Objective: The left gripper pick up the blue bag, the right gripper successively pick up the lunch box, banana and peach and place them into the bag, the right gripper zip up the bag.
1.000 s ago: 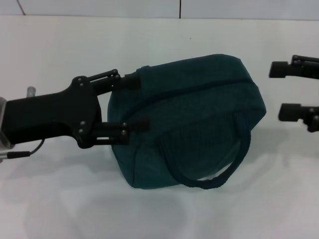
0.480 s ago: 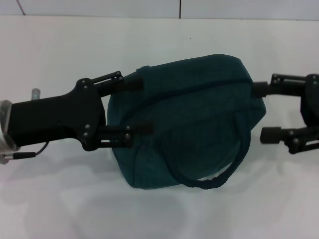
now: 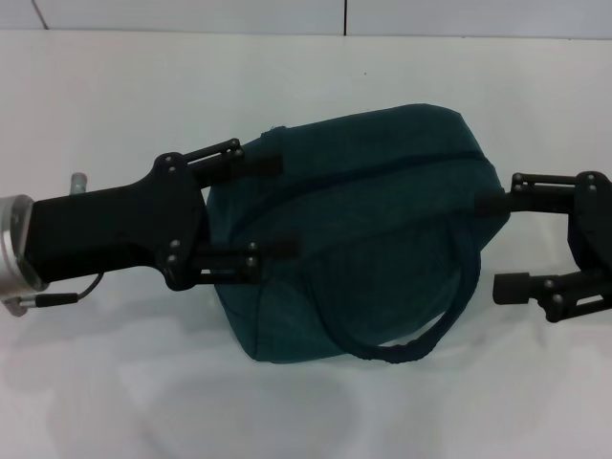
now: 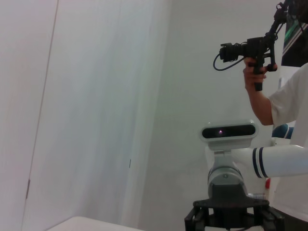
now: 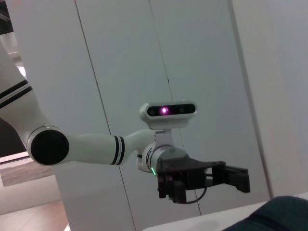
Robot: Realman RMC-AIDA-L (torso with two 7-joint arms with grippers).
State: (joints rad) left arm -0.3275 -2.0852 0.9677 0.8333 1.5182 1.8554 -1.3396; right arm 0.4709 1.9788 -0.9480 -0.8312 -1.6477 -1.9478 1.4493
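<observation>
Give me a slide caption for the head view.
Open left gripper and right gripper flank the closed blue bag.

Left gripper [image 3: 271, 206]: matte black claw, two slim fingers on paired linkage bars, small silver screws at pivots. Behind jaws: blocky black body, silver wrist cylinder, thin cable. Right gripper [image 3: 502, 245]: same black linkage build. White wrist camera, dark front; white arm, black bands.
</observation>
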